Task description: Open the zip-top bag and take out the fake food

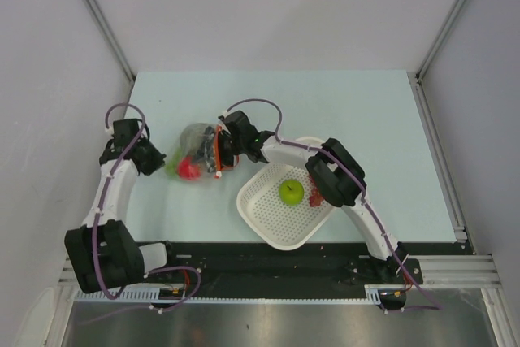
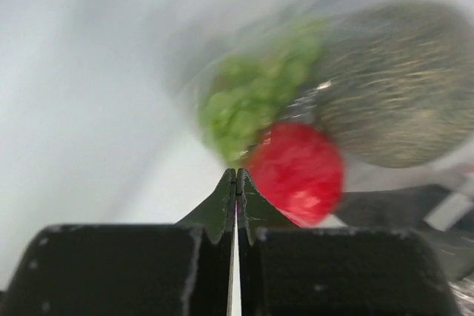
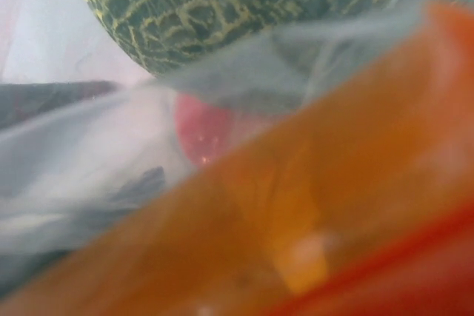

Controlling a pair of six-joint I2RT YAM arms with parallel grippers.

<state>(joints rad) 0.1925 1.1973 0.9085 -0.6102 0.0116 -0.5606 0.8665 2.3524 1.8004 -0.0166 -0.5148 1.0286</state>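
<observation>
The zip-top bag (image 1: pixel 197 142) lies left of centre, its orange-red zip strip (image 1: pixel 218 156) on the right side. Inside it I see a red round fruit (image 2: pixel 296 172), a bunch of green grapes and a netted grey-green melon (image 2: pixel 400 86). My left gripper (image 2: pixel 236 175) is shut at the bag's left end (image 1: pixel 160 160), apparently pinching its plastic. My right gripper (image 1: pixel 224 152) is at the bag's mouth. The zip strip (image 3: pixel 333 183) fills its wrist view and hides the fingers. A green apple (image 1: pixel 292 192) lies in the basket.
The white perforated basket (image 1: pixel 268 233) stands right of the bag, near the front edge. A dark-red piece (image 1: pixel 315 198) in it is partly hidden by my right arm. Grey walls stand close on both sides.
</observation>
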